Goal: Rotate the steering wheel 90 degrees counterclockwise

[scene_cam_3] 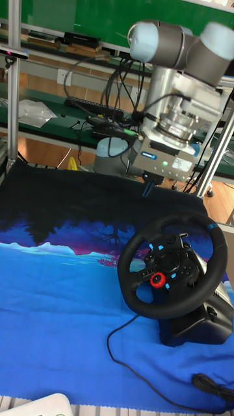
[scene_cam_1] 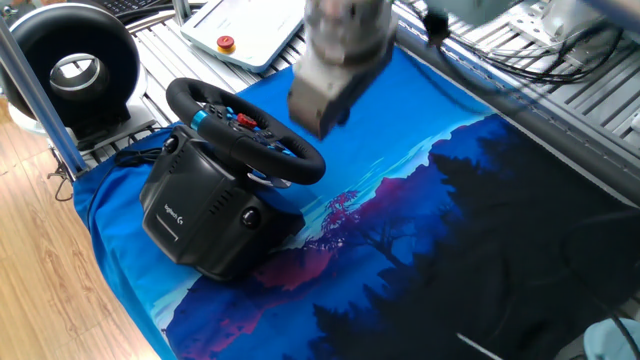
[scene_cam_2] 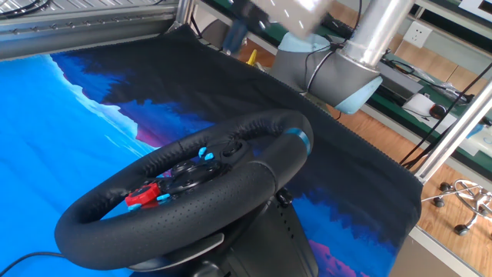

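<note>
Cloth [scene_cam_1: 420, 150] beside steering wheel [scene_cam_1: 245, 130] open; ring-shaped device [scene_cam_1: 75, 65] behind.

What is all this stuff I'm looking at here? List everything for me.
Black round steering wheel: one, black with blue stripe and red hub button, on its base at the table's end.
Bulky black logoed base: one, black, under the wheel.
Blue landscape-print cloth: one, blue and black, covering the table.
Black ring-shaped device with white centre: one, beyond the table's end.
White box with red button: one, on the metal rack.
Silver robot arm: one.
Hand: one, blurred, above the cloth beside the wheel.
</note>
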Robot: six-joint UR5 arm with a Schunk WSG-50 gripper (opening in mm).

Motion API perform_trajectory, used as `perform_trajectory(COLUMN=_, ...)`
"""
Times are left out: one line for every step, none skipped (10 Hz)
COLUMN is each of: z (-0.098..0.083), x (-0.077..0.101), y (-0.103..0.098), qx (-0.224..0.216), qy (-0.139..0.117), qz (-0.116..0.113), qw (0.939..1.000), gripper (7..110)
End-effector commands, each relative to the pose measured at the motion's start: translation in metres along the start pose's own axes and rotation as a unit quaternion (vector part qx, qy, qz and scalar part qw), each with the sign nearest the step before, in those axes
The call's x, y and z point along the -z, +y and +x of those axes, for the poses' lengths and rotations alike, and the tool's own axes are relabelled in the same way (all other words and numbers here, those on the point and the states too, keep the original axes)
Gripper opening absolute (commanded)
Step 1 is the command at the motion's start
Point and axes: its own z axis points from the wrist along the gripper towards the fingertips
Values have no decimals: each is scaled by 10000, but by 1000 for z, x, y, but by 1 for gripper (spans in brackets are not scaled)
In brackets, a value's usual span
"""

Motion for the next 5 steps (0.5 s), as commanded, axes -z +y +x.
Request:
perform_trajectory(z=26, x=-6, y=11, qx=-155, qy=200, qz=134, qw=9996, gripper=7)
perform_trajectory(z=29, x=-3, y=-6, qx=-62, qy=216, qz=446, qw=9988, gripper=7)
perform_trajectory(z=35, x=3, y=-36, qx=100, qy=301, qz=994, qw=9945, gripper=7)
perform_trajectory(z=41, x=14, y=-66, qx=242, qy=401, qz=1597, qw=9861, gripper=7)
perform_trajectory(z=42, x=13, y=-67, qx=236, qy=439, qz=1600, qw=9859, gripper=7)
